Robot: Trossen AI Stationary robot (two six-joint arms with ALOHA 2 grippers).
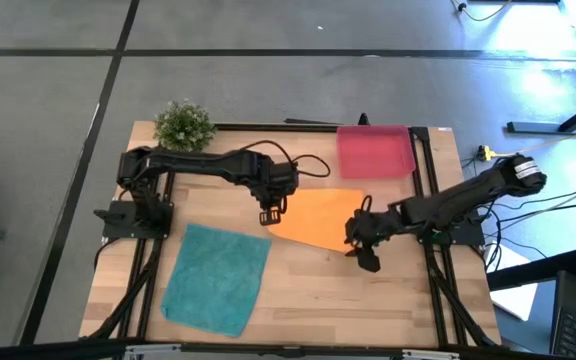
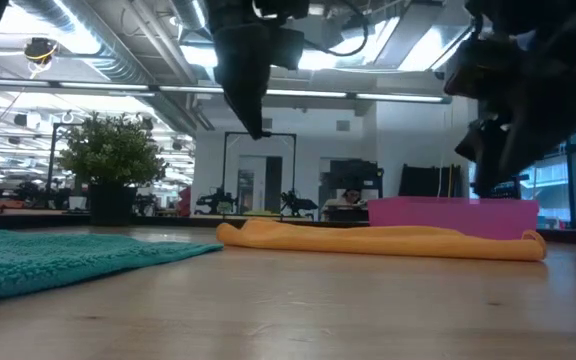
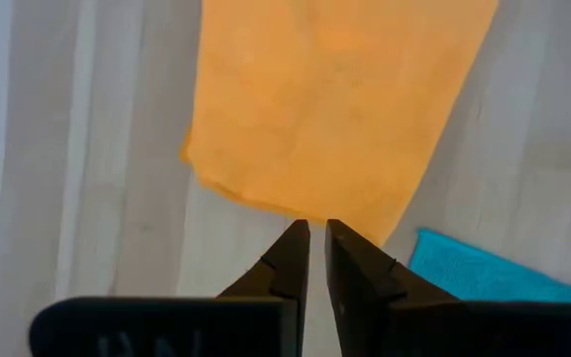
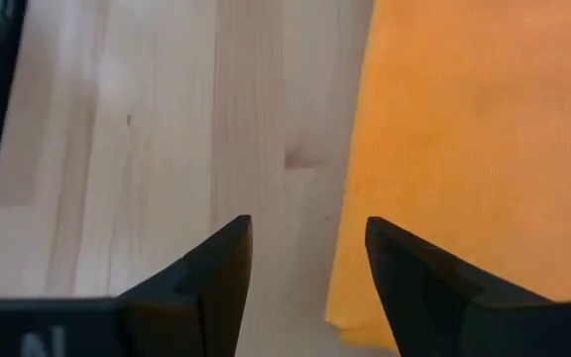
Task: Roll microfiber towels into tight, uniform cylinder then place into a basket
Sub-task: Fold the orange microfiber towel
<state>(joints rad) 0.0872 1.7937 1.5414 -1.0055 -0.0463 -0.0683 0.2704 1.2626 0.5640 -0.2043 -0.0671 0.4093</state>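
The orange towel [image 1: 318, 215] lies spread on the table's middle, seen low and long in the low view [image 2: 378, 238]. The teal towel [image 1: 216, 278] lies flat at the near left. The pinkish-red basket [image 1: 375, 150] stands at the far right, with nothing in it. My left gripper [image 3: 317, 233] hangs well above the orange towel's left end [image 2: 230, 234], its fingers shut to a narrow slit with nothing between them. My right gripper [image 4: 308, 238] is open above bare wood, just off the orange towel's near right edge [image 4: 350, 297].
A small green plant [image 1: 184, 124] stands at the far left corner. Black rails [image 1: 430, 180] run along the table's sides beside the arm bases. Bare wood [image 1: 368, 300] lies between the teal towel and the table's near right.
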